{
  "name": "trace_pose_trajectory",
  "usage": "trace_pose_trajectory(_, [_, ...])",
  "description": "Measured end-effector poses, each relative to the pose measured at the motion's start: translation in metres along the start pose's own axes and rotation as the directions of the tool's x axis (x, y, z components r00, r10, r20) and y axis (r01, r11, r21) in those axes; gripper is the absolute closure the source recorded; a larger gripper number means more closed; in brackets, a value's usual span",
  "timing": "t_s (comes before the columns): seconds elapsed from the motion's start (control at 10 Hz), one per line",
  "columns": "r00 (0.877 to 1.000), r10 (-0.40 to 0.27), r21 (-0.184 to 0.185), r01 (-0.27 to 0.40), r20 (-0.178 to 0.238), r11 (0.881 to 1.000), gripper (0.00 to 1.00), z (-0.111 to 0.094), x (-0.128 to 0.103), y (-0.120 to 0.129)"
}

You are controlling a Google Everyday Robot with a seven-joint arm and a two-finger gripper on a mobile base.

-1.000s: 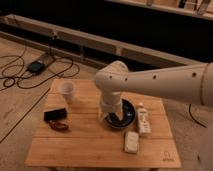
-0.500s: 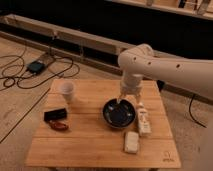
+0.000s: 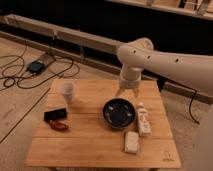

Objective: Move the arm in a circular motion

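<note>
Dim shelving and a dark wall stood behind a small wooden table (image 3: 90, 145), with black cables (image 3: 20, 75) trailing over the concrete floor to its left. On the table sat a white cup (image 3: 67, 91), a dark blue bowl (image 3: 119, 112), a small white bottle (image 3: 143, 119) lying just beside the bowl's right rim, a pale packet (image 3: 132, 141) in front of the bowl, and a black object with something red (image 3: 56, 119) near the left edge. These things seemed to be bystanders only; the task named none of them, and they lay low enough for the arm to sweep above them.

The arm (image 3: 165, 62) reached in from the right, its thick cream segment ending in a downward elbow over the table's far edge. The gripper (image 3: 127, 93) hung just behind the bowl's far rim, apparently above it and not touching. Its fingers looked well apart with nothing between them, though the view was too soft to be sure.

Half a second earlier the elbow had stood in much the same place over the far side of the bowl, while a second earlier it had been lower and further left, covering the bowl. That drift suited a loop traced above the table, probably partway round.
</note>
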Motion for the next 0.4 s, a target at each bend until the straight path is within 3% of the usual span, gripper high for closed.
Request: trace_pose_trajectory(0.4, [1.0, 0.001, 0.0, -0.001, -0.002, 1.0, 0.35, 0.0009, 0.0003, -0.0003])
